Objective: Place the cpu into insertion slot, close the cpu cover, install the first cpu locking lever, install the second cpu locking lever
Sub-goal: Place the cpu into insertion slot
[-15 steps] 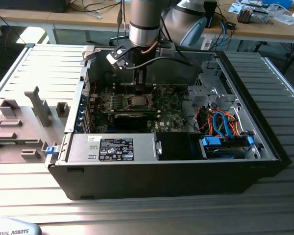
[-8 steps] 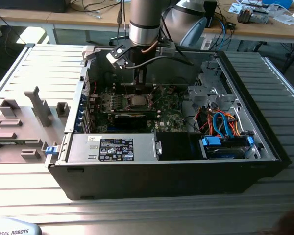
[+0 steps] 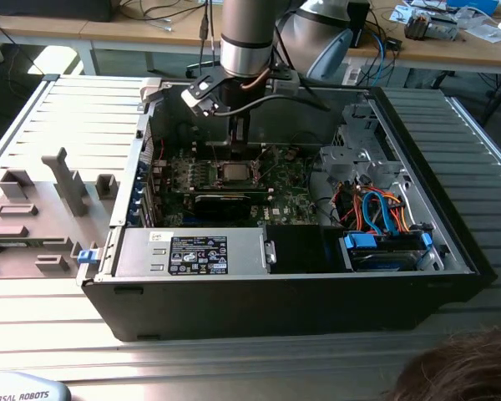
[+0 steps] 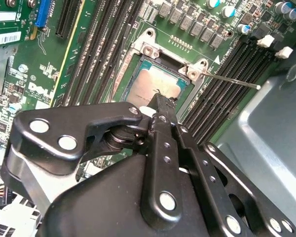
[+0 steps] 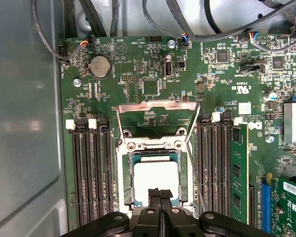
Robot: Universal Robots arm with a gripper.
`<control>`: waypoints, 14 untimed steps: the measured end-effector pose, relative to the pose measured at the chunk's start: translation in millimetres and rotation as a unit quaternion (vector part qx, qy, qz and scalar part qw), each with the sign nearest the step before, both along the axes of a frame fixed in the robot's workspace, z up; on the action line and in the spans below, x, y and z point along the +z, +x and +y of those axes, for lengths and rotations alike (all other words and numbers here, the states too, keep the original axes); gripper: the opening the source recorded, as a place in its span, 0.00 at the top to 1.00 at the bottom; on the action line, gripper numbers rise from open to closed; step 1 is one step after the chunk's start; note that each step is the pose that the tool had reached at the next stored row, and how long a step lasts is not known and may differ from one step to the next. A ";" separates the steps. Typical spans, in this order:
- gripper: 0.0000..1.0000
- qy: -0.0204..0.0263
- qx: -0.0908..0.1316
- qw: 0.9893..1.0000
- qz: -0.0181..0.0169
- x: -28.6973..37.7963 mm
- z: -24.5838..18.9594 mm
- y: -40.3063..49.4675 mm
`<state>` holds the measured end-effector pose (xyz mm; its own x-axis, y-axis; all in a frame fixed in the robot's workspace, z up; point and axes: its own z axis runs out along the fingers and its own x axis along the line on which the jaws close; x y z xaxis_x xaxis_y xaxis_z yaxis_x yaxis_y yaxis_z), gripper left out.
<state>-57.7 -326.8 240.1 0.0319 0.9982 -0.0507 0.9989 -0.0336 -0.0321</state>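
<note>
Silver-grey square cpu [image 5: 155,175] sat in the silver-rimmed insertion slot [image 5: 122,168], with the thin silver cpu cover [image 5: 158,105] hinged open. Black gripper [image 5: 161,193] was pinched together at the chip's edge, holding nothing

Satiny metal cpu [image 5: 155,178], shiny bare-metal cpu cover [image 5: 158,105] beside it, matt black gripper [image 5: 160,191], glossy green motherboard [image 5: 108,94] around.

One arm [image 3: 246,33], one gripper [image 5: 161,193]. One computer case [image 3: 275,309], one motherboard [image 5: 113,54] inside. One cpu [image 5: 155,178], one insertion slot [image 5: 124,168], one cpu cover [image 5: 158,105]. One thin lever rod [image 4: 232,80] in second wrist view. Two banks of memory slots [image 5: 91,173], one bank each side of insertion slot. Four white latches [image 5: 70,124] in first wrist view. One green memory module [image 5: 239,163]. One coin battery [image 5: 99,66]. One silver power supply box [image 3: 192,252]. One person's head of hair [image 3: 459,372].
</note>
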 end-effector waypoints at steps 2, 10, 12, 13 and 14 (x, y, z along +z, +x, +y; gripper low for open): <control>0.89 0.000 0.000 1.000 0.000 1.6 0.0 0.0; 0.89 0.000 0.000 1.000 0.000 7.1 0.0 0.9; 0.89 0.000 0.000 1.000 0.000 8.1 0.0 1.0; 0.89 0.000 0.000 1.000 0.000 8.7 0.0 1.1; 0.89 0.000 0.000 1.000 0.000 9.6 0.0 1.1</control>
<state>-56.6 -326.8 249.6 0.0319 0.9982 -0.0505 0.9989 -0.0336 -0.0321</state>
